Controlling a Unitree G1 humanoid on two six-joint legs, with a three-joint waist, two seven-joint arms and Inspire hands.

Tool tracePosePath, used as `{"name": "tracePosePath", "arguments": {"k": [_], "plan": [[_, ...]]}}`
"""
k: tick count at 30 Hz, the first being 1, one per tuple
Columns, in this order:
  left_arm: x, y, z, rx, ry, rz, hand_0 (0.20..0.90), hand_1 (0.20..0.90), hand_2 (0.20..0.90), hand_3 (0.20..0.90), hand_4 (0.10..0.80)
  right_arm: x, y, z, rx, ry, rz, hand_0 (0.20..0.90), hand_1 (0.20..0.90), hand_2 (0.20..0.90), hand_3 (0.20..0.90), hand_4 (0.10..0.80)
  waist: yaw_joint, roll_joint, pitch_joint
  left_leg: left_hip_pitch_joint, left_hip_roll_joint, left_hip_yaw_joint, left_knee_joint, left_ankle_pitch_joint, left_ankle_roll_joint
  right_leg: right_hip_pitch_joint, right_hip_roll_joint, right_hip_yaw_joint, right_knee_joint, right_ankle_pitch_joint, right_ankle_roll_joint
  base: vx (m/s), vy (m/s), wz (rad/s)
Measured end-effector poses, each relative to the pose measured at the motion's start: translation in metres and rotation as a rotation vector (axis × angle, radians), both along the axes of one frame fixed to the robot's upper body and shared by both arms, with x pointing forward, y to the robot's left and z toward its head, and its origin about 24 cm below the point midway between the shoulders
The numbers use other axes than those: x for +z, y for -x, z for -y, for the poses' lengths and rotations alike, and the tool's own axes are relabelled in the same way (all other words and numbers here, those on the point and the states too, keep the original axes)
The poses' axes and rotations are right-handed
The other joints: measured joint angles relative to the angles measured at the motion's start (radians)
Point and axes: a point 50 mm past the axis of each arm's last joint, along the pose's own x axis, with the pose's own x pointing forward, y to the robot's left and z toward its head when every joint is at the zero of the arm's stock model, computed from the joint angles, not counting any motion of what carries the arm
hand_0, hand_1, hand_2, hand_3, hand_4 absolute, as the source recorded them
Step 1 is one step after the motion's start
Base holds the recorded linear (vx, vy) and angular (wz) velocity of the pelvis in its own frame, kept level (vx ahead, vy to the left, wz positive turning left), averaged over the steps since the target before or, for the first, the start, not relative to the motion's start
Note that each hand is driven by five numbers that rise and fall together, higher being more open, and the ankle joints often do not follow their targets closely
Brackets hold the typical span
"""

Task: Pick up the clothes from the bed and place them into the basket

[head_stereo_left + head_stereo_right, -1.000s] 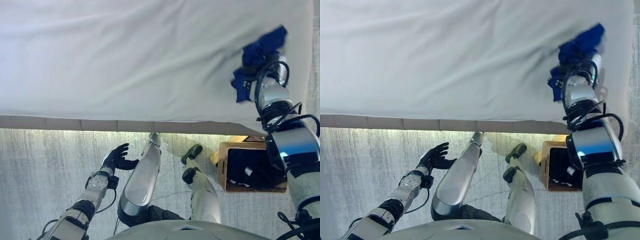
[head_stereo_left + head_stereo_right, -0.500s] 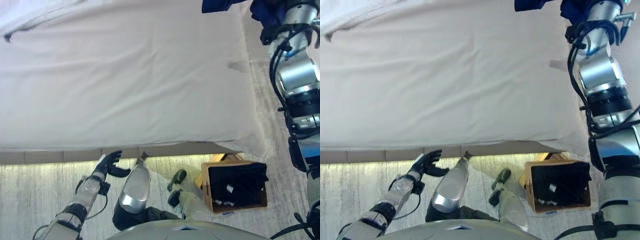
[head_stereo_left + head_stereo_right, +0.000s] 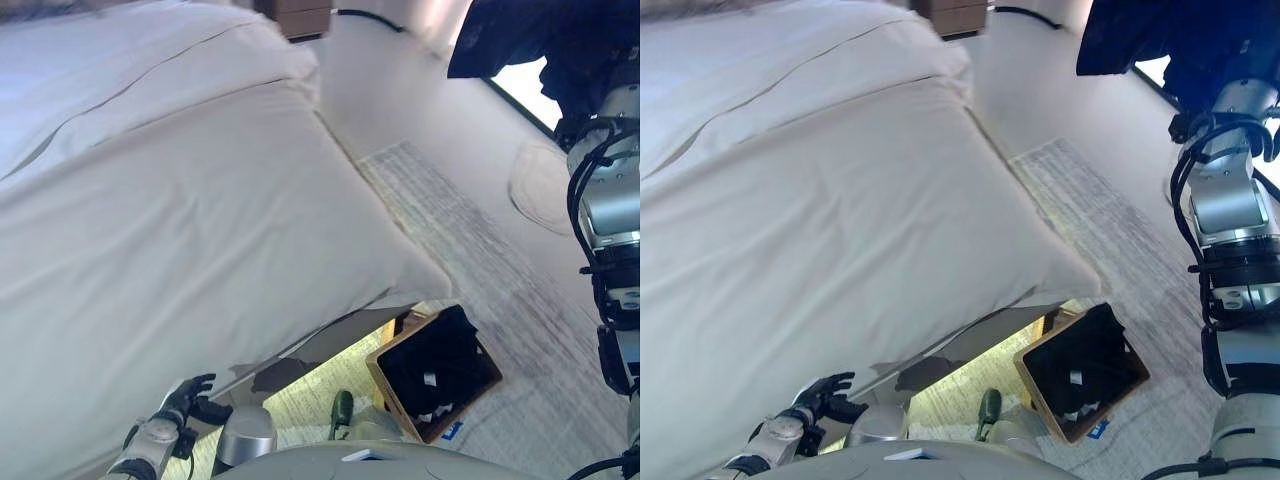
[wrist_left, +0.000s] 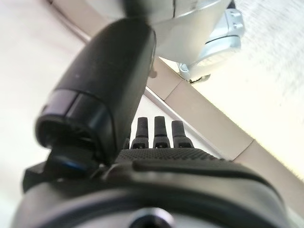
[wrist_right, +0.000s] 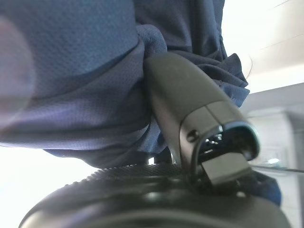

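Observation:
A dark blue garment (image 3: 520, 40) hangs bunched in the air at the upper right, off the bed (image 3: 200, 220) and above the floor. My right hand (image 5: 183, 102) is shut on it, its thumb pressed into the blue cloth (image 5: 71, 71), which hides the fingers. The wooden basket (image 3: 394, 397) stands on the floor by the bed's near corner, well below the garment, with dark clothes inside. My left hand (image 3: 187, 398) hangs low at the bed's near edge, open and holding nothing, its straight fingers (image 4: 155, 130) pointing at the bed frame.
The white bed fills the left and middle, with pillows (image 3: 150, 50) at its far end and no clothes showing on it. A wooden nightstand (image 3: 300, 15) stands beyond. A grey rug (image 3: 470, 240) runs along the bed's right side, and a round flat object (image 3: 540, 185) lies further right.
The camera has swung right and up. My right hand has lifted the blue garment off the bed and carried it out over the floor. The left hand stays low and open.

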Motion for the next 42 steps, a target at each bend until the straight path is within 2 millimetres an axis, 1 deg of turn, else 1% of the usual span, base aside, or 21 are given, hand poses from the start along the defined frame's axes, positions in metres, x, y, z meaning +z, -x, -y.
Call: {"name": "tracePosePath", "arguments": {"k": [2, 3, 7, 9, 10, 11, 13, 14, 15, 16, 18, 21, 24, 26, 28, 31, 36, 37, 39, 41, 42], "plan": [[-0.002, 0.000, 0.004, -0.009, 0.006, -0.013, 0.900, 0.900, 0.900, 0.900, 0.800, -0.007, 0.000, 0.013, -0.047, -0.007, -0.041, 0.300, 0.300, 0.300, 0.200, 0.100, -0.016, 0.017, -0.009, 0.011, 0.000, 0.018, -0.007, 0.001, 0.001, -0.002, 0.001, 0.019, 0.000, 0.004, 0.003, 0.018, -0.048, -0.32], [-0.002, -0.004, 0.007, -0.020, 0.010, -0.008, 0.900, 0.900, 0.900, 0.900, 0.800, -0.013, 0.001, 0.021, -0.066, -0.007, -0.085, 0.300, 0.300, 0.300, 0.200, 0.100, -0.033, 0.028, -0.015, 0.017, 0.001, 0.027, -0.007, 0.000, 0.002, -0.001, 0.003, 0.029, -0.001, 0.004, 0.003, 0.044, -0.069, -0.24], [-0.002, -0.011, 0.016, -0.073, 0.025, -0.013, 0.900, 0.900, 0.900, 0.900, 0.800, -0.033, 0.005, 0.036, -0.071, -0.045, -0.184, 0.300, 0.300, 0.300, 0.200, 0.100, -0.061, 0.056, -0.030, 0.026, 0.007, 0.046, -0.007, -0.003, 0.007, -0.002, 0.010, 0.048, -0.001, 0.004, 0.003, 0.050, -0.061, -0.16], [-0.002, -0.019, 0.024, -0.108, 0.040, -0.006, 0.900, 0.900, 0.900, 0.900, 0.800, -0.053, 0.008, 0.043, -0.053, -0.079, -0.275, 0.300, 0.300, 0.300, 0.200, 0.100, -0.081, 0.070, -0.038, 0.033, 0.012, 0.056, -0.007, -0.005, 0.008, -0.001, 0.017, 0.063, -0.001, 0.004, 0.003, 0.078, -0.076, -0.14], [-0.002, -0.021, 0.026, -0.115, 0.044, -0.002, 0.900, 0.900, 0.900, 0.900, 0.800, -0.058, 0.009, 0.044, -0.050, -0.085, -0.300, 0.300, 0.300, 0.300, 0.200, 0.100, -0.087, 0.072, -0.039, 0.034, 0.013, 0.059, -0.007, -0.006, 0.009, -0.002, 0.019, 0.066, -0.001, 0.004, 0.003, 0.072, -0.073, -0.12], [-0.001, -0.025, 0.029, -0.134, 0.052, 0.005, 0.900, 0.900, 0.900, 0.900, 0.800, -0.069, 0.011, 0.047, -0.047, -0.093, -0.343, 0.300, 0.300, 0.300, 0.200, 0.100, -0.090, 0.075, -0.041, 0.035, 0.015, 0.063, -0.007, -0.006, 0.010, -0.002, 0.022, 0.071, -0.001, 0.005, 0.002, 0.059, -0.069, -0.12], [0.001, -0.033, 0.036, -0.151, 0.074, 0.028, 0.900, 0.900, 0.900, 0.900, 0.800, -0.096, 0.018, 0.050, -0.046, -0.129, -0.443, 0.300, 0.300, 0.300, 0.200, 0.100, -0.105, 0.079, -0.043, 0.037, 0.020, 0.067, -0.007, -0.007, 0.011, -0.003, 0.027, 0.075, -0.001, 0.005, 0.002, 0.065, -0.106, -0.10], [0.001, -0.037, 0.041, -0.155, 0.087, 0.040, 0.900, 0.900, 0.900, 0.900, 0.800, -0.114, 0.022, 0.052, -0.052, -0.154, -0.502, 0.300, 0.300, 0.300, 0.200, 0.100, -0.111, 0.082, -0.045, 0.037, 0.022, 0.069, -0.007, -0.007, 0.011, -0.003, 0.029, 0.079, -0.001, 0.006, 0.001, 0.053, -0.118, -0.07], [0.001, -0.039, 0.044, -0.159, 0.094, 0.044, 0.900, 0.900, 0.900, 0.900, 0.800, -0.126, 0.025, 0.052, -0.058, -0.180, -0.526, 0.300, 0.300, 0.300, 0.200, 0.100, -0.114, 0.083, -0.045, 0.039, 0.023, 0.071, -0.007, -0.007, 0.011, -0.003, 0.031, 0.082, -0.001, 0.006, 0.001, 0.045, -0.124, -0.12], [0.001, -0.041, 0.050, -0.173, 0.105, 0.051, 0.900, 0.900, 0.900, 0.900, 0.800, -0.147, 0.030, 0.051, -0.072, -0.233, -0.574, 0.300, 0.300, 0.300, 0.200, 0.100, -0.115, 0.084, -0.045, 0.041, 0.026, 0.074, -0.007, -0.007, 0.011, -0.005, 0.035, 0.089, -0.001, 0.007, 0.000, 0.038, -0.138, -0.12], [0.002, -0.044, 0.057, -0.217, 0.117, 0.064, 0.900, 0.900, 0.900, 0.900, 0.800, -0.175, 0.038, 0.051, -0.097, -0.286, -0.654, 0.300, 0.300, 0.300, 0.200, 0.100, -0.114, 0.087, -0.045, 0.037, 0.029, 0.077, -0.007, -0.007, 0.011, -0.011, 0.038, 0.093, -0.001, 0.008, -0.003, 0.008, -0.149, -0.09], [0.001, -0.043, 0.062, -0.251, 0.119, 0.059, 0.900, 0.900, 0.900, 0.900, 0.800, -0.208, 0.048, 0.049, -0.135, -0.354, -0.737, 0.300, 0.300, 0.300, 0.200, 0.100, -0.112, 0.093, -0.040, 0.018, 0.033, 0.077, -0.007, -0.007, 0.011, -0.035, 0.042, 0.093, 0.000, 0.014, -0.010, -0.125, -0.105, -0.04], [0.001, -0.046, 0.066, -0.281, 0.113, 0.064, 0.900, 0.900, 0.900, 0.900, 0.800, -0.217, 0.054, 0.054, -0.204, -0.365, -0.739, 0.300, 0.300, 0.300, 0.200, 0.100, -0.111, 0.123, -0.011, -0.037, 0.029, 0.072, 0.014, -0.006, 0.012, -0.083, 0.038, 0.092, 0.018, 0.018, -0.012, -0.222, -0.049, 0.02], [0.003, -0.050, 0.064, -0.276, 0.100, 0.082, 0.900, 0.900, 0.900, 0.900, 0.800, -0.217, 0.055, 0.057, -0.243, -0.363, -0.725, 0.300, 0.300, 0.300, 0.200, 0.100, -0.111, 0.136, 0.029, -0.065, 0.028, 0.066, 0.029, -0.002, 0.014, -0.110, 0.036, 0.091, 0.037, 0.021, -0.011, -0.099, -0.027, 0.09], [0.008, -0.062, 0.064, -0.249, 0.096, 0.134, 0.900, 0.900, 0.900, 0.900, 0.800, -0.221, 0.058, 0.062, -0.292, -0.368, -0.723, 0.300, 0.300, 0.300, 0.200, 0.100, -0.110, 0.158, 0.097, -0.085, 0.028, 0.056, 0.041, -0.002, 0.015, -0.133, 0.035, 0.086, 0.057, 0.020, -0.012, -0.006, -0.041, 0.08], [0.013, -0.069, 0.062, -0.216, 0.104, 0.181, 0.900, 0.900, 0.900, 0.900, 0.800, -0.238, 0.065, 0.062, -0.330, -0.402, -0.762, 0.300, 0.300, 0.300, 0.200, 0.100, -0.111, 0.184, 0.160, -0.090, 0.033, 0.052, 0.040, 0.001, 0.012, -0.140, 0.038, 0.080, 0.058, 0.020, -0.011, -0.058, -0.074, 0.01], [0.026, -0.095, 0.064, -0.230, 0.107, 0.252, 0.900, 0.900, 0.900, 0.900, 0.800, -0.257, 0.083, 0.075, -0.421, -0.470, -0.798, 0.300, 0.300, 0.300, 0.200, 0.100, -0.106, 0.230, 0.233, -0.161, 0.034, 0.025, 0.063, 0.018, 0.007, -0.201, 0.036, 0.057, 0.088, 0.020, -0.012, -0.055, -0.071, 0.12], [0.027, -0.097, 0.065, -0.231, 0.108, 0.261, 0.900, 0.900, 0.900, 0.900, 0.800, -0.259, 0.083, 0.076, -0.427, -0.482, -0.797, 0.300, 0.300, 0.300, 0.200, 0.100, -0.105, 0.233, 0.249, -0.165, 0.035, 0.023, 0.072, 0.019, 0.006, -0.208, 0.036, 0.057, 0.100, 0.020, -0.012, -0.025, -0.060, 0.04], [0.033, -0.105, 0.067, -0.247, 0.117, 0.299, 0.900, 0.900, 0.900, 0.900, 0.800, -0.261, 0.080, 0.073, -0.423, -0.512, -0.779, 0.300, 0.300, 0.300, 0.200, 0.100, -0.106, 0.243, 0.287, -0.186, 0.034, 0.014, 0.092, 0.019, 0.006, -0.234, 0.034, 0.054, 0.138, 0.004, -0.028, -0.062, -0.129, 0.04], [0.042, -0.116, 0.068, -0.274, 0.120, 0.355, 0.900, 0.900, 0.900, 0.900, 0.800, -0.259, 0.073, 0.067, -0.404, -0.524, -0.754, 0.300, 0.300, 0.300, 0.200, 0.100, -0.105, 0.245, 0.315, -0.230, 0.031, 0.004, 0.121, 0.018, 0.006, -0.287, 0.028, 0.050, 0.190, -0.016, -0.032, -0.119, -0.135, 0.09], [0.047, -0.122, 0.069, -0.289, 0.120, 0.380, 0.900, 0.900, 0.900, 0.900, 0.800, -0.257, 0.068, 0.064, -0.395, -0.530, -0.741, 0.340, 0.340, 0.340, 0.247, 0.147, -0.102, 0.246, 0.321, -0.266, 0.029, 0.003, 0.143, 0.018, 0.006, -0.333, 0.026, 0.051, 0.231, -0.020, -0.033, -0.105, -0.088, 0.07]]}}
